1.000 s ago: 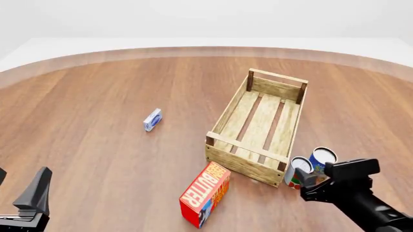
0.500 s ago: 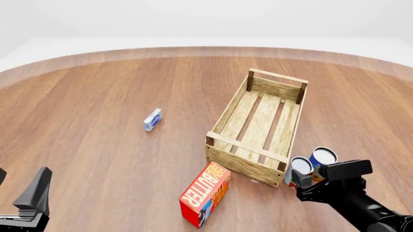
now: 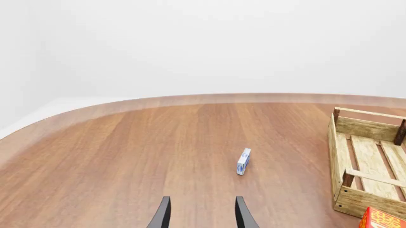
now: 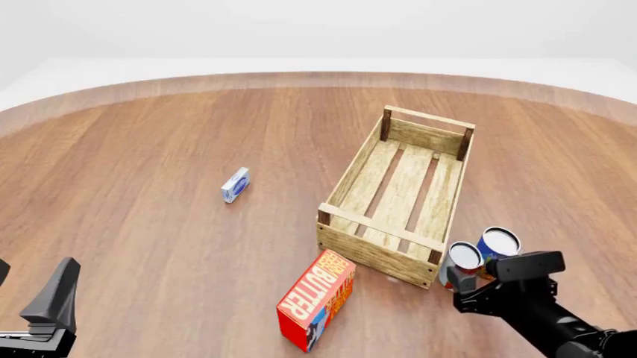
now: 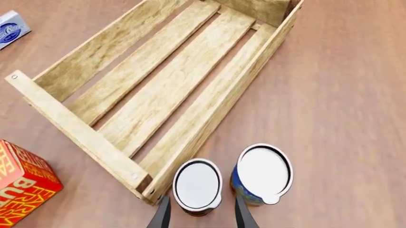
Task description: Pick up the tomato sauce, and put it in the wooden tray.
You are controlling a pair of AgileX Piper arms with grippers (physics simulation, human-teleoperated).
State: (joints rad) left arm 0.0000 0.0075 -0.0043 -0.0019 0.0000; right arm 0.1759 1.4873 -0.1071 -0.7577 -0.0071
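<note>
The tomato sauce [image 4: 461, 262] is a small can with a silver-white top, standing upright on the table by the near right corner of the wooden tray [image 4: 398, 195]. It shows from above in the right wrist view [image 5: 197, 185], next to the tray's corner post [image 5: 140, 182]. My right gripper [image 5: 201, 216] is open, a finger on each side of the can, just above it. In the front view the right gripper [image 4: 476, 292] hides the can's lower part. My left gripper [image 3: 201, 216] is open and empty, far left, low over the table [image 4: 149, 224].
A blue and yellow can [image 4: 497, 247] stands close to the tomato sauce on its right, also in the right wrist view [image 5: 262, 174]. A red butter box [image 4: 318, 299] lies in front of the tray. A small blue and white box [image 4: 235, 184] lies left of the tray.
My right gripper has moved back toward me and lower, so its fingers now straddle the tomato sauce. The left arm and all objects have stayed still.
</note>
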